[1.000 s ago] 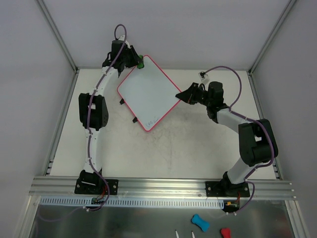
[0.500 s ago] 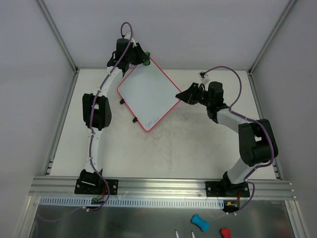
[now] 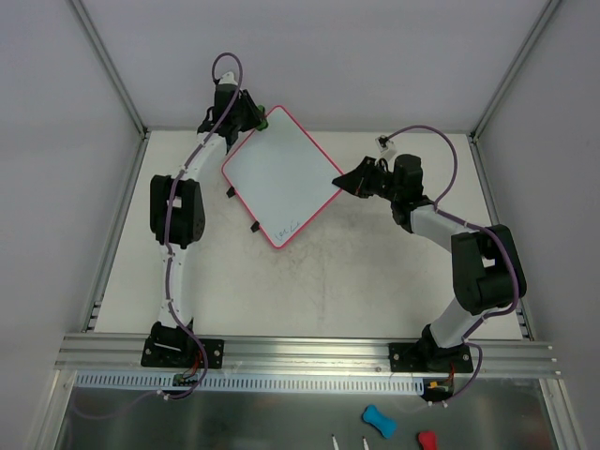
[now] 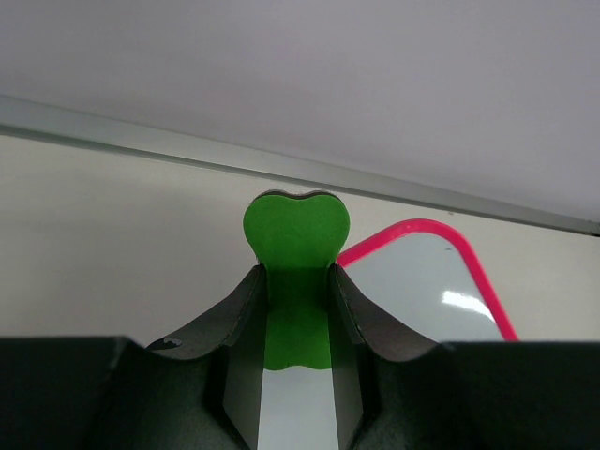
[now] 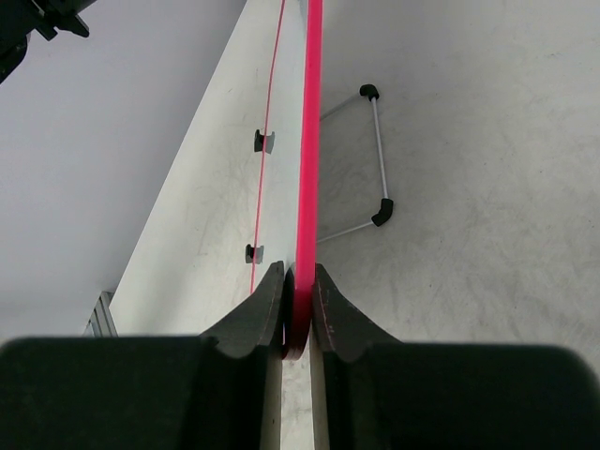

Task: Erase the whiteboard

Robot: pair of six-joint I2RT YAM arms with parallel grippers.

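On the left, my left gripper (image 4: pixel 296 286) is clenched on a green eraser (image 4: pixel 296 223), whose free end pokes past the fingers. It sits just beside the far corner of the whiteboard (image 3: pixel 281 173), which lies as a diamond at the far middle of the table (image 3: pixel 328 281). Faint marks (image 3: pixel 287 226) show near the board's near corner, well apart from the eraser. On the right, my right gripper (image 5: pixel 299 305) grasps the board's red rim at its right corner. I judge the wipe should press flat and light, sweeping toward those marks, with a firm right hold so the board cannot pivot.
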